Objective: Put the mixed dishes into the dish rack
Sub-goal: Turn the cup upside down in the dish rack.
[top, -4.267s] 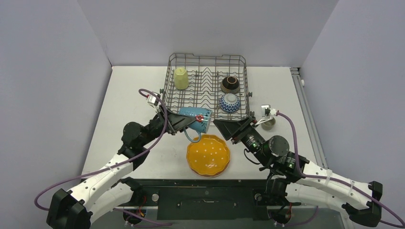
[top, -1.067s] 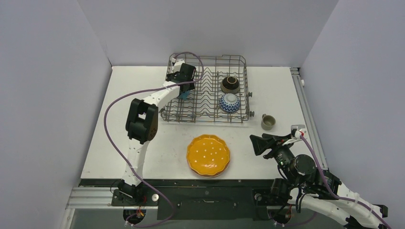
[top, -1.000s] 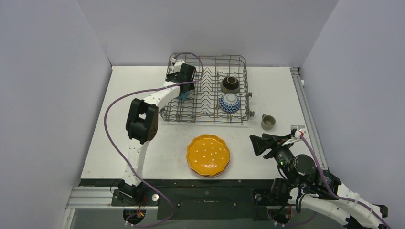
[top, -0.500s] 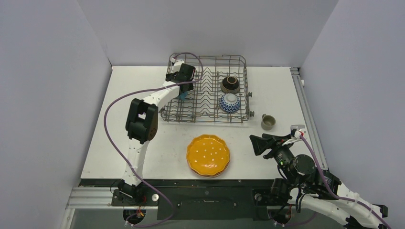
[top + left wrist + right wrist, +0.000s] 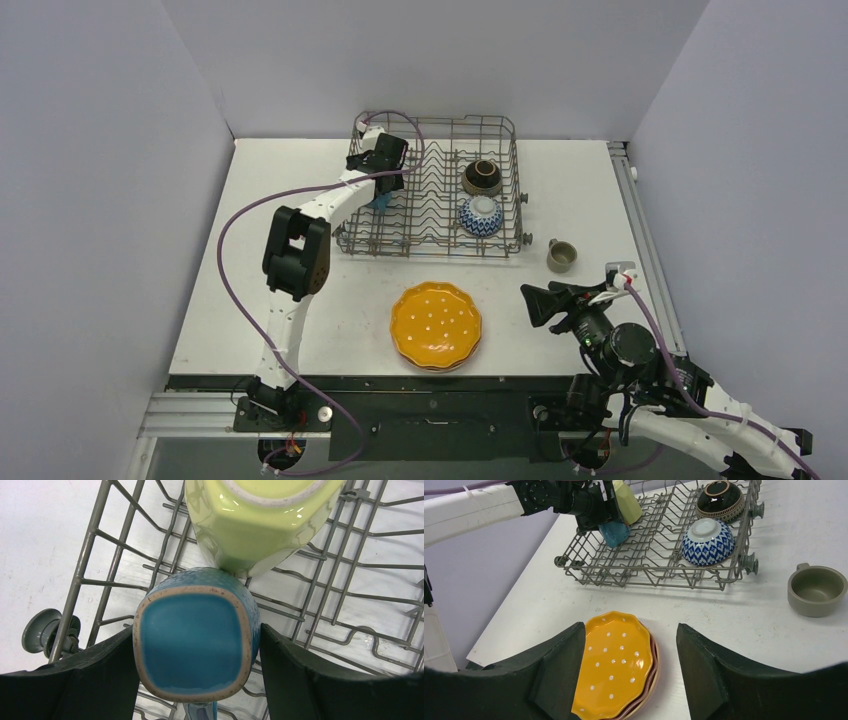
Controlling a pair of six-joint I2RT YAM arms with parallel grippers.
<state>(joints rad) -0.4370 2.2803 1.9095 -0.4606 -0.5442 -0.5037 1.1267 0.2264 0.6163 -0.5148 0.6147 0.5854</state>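
The dish rack (image 5: 512, 170) stands at the back of the table. My left gripper (image 5: 381, 183) reaches into its left side; its jaws stand wide on either side of an upturned blue mug (image 5: 192, 640), with a thin gap at the right finger. A pale-yellow mug (image 5: 255, 525) leans right behind the blue one. A dark brown bowl (image 5: 481, 177) and a blue-white patterned bowl (image 5: 480, 215) sit upturned on the rack's right side. An orange dotted plate (image 5: 436, 325) tops a stack with pink edges below. My right gripper (image 5: 530, 300) is open and empty, right of the stack.
A grey mug (image 5: 561, 257) stands upright on the table right of the rack, also in the right wrist view (image 5: 816, 590). Grey walls close in the left, back and right. A rack wheel (image 5: 47, 630) shows by my left finger.
Since 4.3 s ago my left arm carried the blue mug into the rack's left side and my right arm drew back. In the last second my left gripper barely moved.
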